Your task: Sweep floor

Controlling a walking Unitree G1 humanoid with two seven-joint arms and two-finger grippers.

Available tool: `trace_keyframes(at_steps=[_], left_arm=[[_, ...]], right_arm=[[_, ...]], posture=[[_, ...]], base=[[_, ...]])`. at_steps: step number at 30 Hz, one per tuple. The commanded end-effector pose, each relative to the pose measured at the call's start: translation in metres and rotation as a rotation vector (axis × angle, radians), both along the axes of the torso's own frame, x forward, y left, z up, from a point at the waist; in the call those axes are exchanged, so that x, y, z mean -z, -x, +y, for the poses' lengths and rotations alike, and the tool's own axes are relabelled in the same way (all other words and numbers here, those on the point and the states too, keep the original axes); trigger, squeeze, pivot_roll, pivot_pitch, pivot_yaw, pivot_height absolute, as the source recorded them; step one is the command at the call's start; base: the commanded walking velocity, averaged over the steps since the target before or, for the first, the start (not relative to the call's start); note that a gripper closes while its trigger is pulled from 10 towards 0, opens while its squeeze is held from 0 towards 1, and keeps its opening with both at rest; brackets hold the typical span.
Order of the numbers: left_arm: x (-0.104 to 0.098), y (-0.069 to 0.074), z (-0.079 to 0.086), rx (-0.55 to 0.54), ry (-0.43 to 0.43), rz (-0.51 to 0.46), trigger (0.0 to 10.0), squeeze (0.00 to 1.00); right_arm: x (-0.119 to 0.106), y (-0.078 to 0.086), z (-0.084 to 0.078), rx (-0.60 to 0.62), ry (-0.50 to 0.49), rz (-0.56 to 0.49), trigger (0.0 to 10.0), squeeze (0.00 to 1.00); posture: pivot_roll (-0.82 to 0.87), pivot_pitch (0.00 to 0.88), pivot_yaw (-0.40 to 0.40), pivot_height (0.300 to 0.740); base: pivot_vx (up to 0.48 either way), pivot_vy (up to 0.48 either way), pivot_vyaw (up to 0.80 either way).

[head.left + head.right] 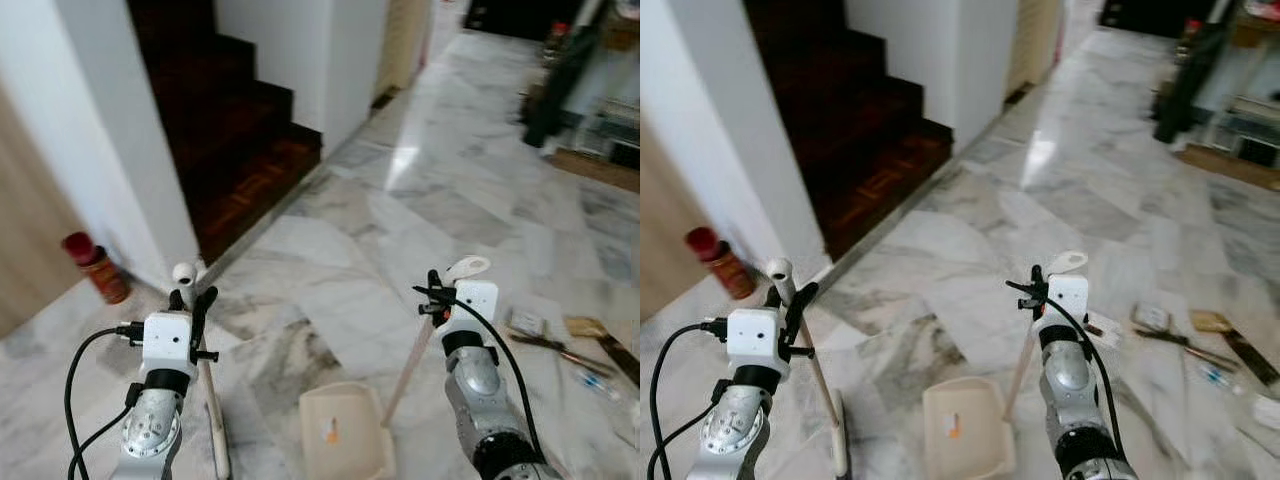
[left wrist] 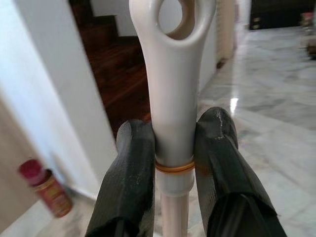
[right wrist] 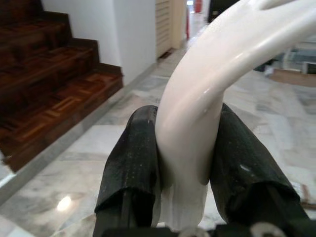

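Note:
My left gripper [image 1: 190,300] is shut on the white broom handle [image 1: 184,273], just below its ringed top; in the left wrist view both fingers [image 2: 133,173] press the handle [image 2: 173,89]. The broom stick [image 1: 213,420] slants down to the marble floor. My right gripper [image 1: 437,291] is shut on the curved white top of the dustpan handle [image 1: 467,267], shown up close in the right wrist view [image 3: 197,108]. The cream dustpan [image 1: 345,432] rests on the floor between my arms, with a small orange speck inside.
Dark wooden stairs [image 1: 240,150] rise ahead on the left beside a white wall [image 1: 110,130]. A red-capped bottle [image 1: 97,266] stands by the wall's foot. A brush and other small items lie on the marble at the right. Dark furniture [image 1: 560,80] stands far right.

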State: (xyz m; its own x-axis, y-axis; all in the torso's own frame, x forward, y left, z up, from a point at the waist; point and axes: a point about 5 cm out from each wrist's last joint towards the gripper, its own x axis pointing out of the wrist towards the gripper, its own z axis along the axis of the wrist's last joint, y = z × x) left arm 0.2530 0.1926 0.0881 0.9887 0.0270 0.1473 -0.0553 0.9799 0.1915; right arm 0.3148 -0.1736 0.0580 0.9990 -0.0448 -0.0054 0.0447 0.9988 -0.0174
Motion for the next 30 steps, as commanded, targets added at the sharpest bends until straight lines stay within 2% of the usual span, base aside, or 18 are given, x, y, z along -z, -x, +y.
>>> trace_keyframes(at_steps=[1,30], left_arm=[[-0.0105,-0.0034,0.0049,-0.021,-0.008,-0.050,10.0,0.00],[-0.0116,-0.0022,0.0039,-0.029,-0.006,-0.055,10.0,0.00]], right_arm=[[-0.0131,-0.0058,0.0003,-0.012,0.012,-0.059,10.0,0.00],[-0.0153,-0.0052,-0.0001,-0.011,0.017,-0.074,10.0,0.00]], posture=[[0.13,0.066,-0.015,0.740],[0.13,0.086,-0.018,0.740]], base=[[0.000,0.000,-0.77],[0.000,-0.032,-0.77]])
